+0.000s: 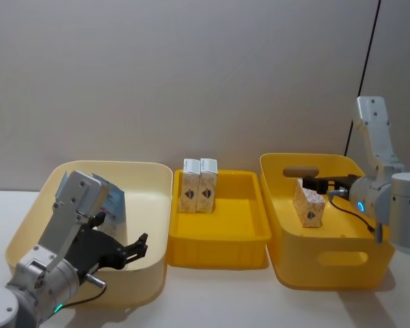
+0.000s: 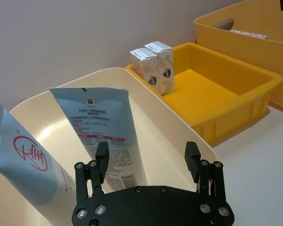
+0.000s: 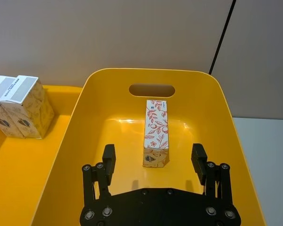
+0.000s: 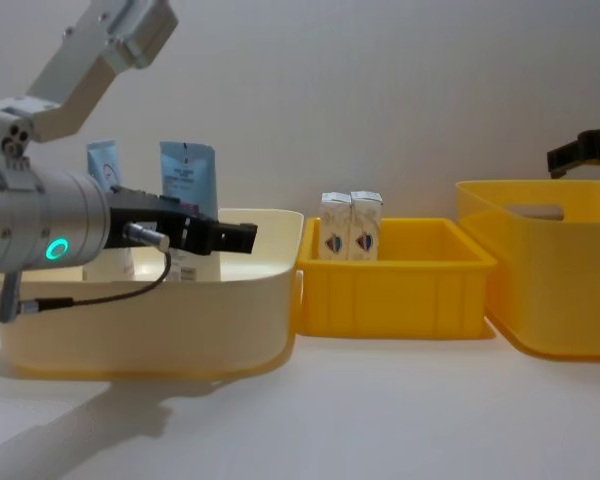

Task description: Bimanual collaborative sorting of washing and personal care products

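Grey wall (image 1: 191, 68); cream bin (image 1: 154, 266) holds standing light-blue tubes (image 2: 106, 127), red marks.

The left gripper (image 4: 238, 237) reaches in from the left and hangs over the cream bin (image 4: 150, 315), level with its rim. Behind it two light-blue tubes (image 4: 187, 172) stand upright in that bin, side by side. Just beside the bin, a shallow yellow tray (image 4: 390, 290) holds two small cartons (image 4: 351, 226), upright and touching each other at its back left. A deeper yellow bin (image 4: 540, 290) stands at the right. The right gripper (image 4: 580, 150) shows dark at the right edge, above that bin. All three containers sit on the pale counter (image 4: 380, 410).
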`<state>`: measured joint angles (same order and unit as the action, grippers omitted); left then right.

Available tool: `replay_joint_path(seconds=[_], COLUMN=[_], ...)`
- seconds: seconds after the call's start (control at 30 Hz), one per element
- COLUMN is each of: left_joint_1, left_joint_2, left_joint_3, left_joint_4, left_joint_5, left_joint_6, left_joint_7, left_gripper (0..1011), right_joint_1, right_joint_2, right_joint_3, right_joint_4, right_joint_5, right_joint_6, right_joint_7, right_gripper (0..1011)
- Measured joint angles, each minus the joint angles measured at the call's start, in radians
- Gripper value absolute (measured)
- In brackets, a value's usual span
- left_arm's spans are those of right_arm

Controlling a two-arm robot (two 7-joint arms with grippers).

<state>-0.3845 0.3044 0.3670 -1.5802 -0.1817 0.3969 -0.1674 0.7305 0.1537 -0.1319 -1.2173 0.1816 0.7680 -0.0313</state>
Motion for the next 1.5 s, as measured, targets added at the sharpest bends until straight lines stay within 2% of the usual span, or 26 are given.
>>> replay_joint_path(seconds=[0.33,0.77,1.13,1.5], left_joint_1=[-0.017,-0.064,-0.060,-0.034], left_joint_2=[-0.024,-0.058,-0.068,-0.065], left_joint_3=[-0.006,-0.002,-0.013,-0.029], left_joint_4=[0.065,0.152,0.163,0.132], left_joint_5=[-0.004,0.005,0.013,0.029], left_joint_6=[-0.023,-0.068,-0.074,-0.051], left_joint_7=[-0.012,-0.034,-0.027,-0.005], left_gripper=[1003,1003,1003,1003], right_joint_1=[0.000,0.000,0.000,0.000], right_joint_2=[0.000,0.000,0.000,0.000], right_joint_3=[0.000,0.000,0.000,0.000], right_joint_4=[0.000,0.000,0.000,0.000], right_joint_5=[0.000,0.000,0.000,0.000], right_joint_6=[0.000,0.000,0.000,0.000], right_joint_7=[0.000,0.000,0.000,0.000], right_gripper=[1001,1001,1001,1001])
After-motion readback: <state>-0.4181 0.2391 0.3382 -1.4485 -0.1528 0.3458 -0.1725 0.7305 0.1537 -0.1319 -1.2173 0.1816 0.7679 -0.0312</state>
